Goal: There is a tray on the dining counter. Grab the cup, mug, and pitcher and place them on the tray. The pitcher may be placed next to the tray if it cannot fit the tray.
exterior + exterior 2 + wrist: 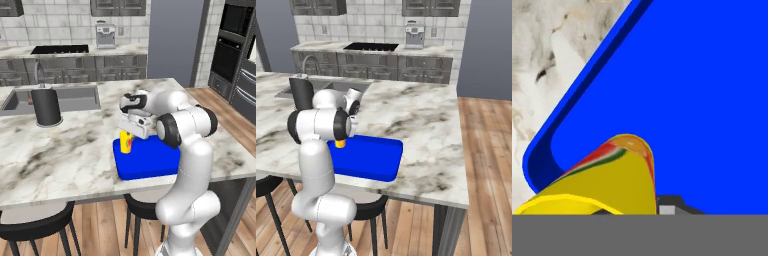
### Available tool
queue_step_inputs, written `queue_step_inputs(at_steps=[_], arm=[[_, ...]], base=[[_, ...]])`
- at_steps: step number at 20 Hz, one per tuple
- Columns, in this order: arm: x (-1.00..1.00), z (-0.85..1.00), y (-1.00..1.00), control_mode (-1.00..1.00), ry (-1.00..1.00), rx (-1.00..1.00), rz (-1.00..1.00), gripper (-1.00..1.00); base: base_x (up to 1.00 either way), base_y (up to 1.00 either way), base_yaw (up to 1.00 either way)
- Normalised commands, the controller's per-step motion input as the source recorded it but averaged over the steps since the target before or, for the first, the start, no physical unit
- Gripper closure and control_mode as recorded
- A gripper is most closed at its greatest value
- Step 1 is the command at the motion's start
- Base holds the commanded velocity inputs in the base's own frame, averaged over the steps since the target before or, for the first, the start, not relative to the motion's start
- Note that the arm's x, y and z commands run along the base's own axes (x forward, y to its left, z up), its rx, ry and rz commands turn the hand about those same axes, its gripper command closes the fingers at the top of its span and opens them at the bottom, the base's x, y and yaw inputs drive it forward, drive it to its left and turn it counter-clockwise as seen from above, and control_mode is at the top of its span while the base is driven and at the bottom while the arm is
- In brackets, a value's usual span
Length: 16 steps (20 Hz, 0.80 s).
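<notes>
Cup (pixel 607 182) on tray (pixel 712 100) (upright)

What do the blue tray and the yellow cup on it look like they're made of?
The bright blue rectangular tray looks like moulded plastic: flat uniform colour, rounded low rim, barely any shine. The tall yellow cup also looks like plastic, or possibly glazed ceramic: smooth, opaque, with a printed red-orange mark.

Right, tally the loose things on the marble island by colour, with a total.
Blue: 1, the rectangular low-rimmed tray.
Yellow: 1, the tall slim tumbler with a red mark, on the tray.
Black: 1, the cylindrical canister beside the inset sink.
Total: 3.
</notes>
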Motion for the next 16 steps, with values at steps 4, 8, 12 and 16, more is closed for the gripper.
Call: queue_step_inputs(at_steps=[4,8,12,16], arm=[[0.00,-0.10,0.00,-1.00,-0.11,-0.15,0.00,1.00],[-0.02,-0.05,0.00,-1.00,-0.02,-0.09,0.00,1.00],[-0.01,-0.13,0.00,-1.00,0.00,-0.02,0.00,1.00],[-0.02,-0.12,0.00,-1.00,-0.01,0.00,0.00,1.00]], base=[[0.00,0.00,0.00],[0.00,0.00,0.00],[0.00,0.00,0.00],[0.00,0.00,0.00]])
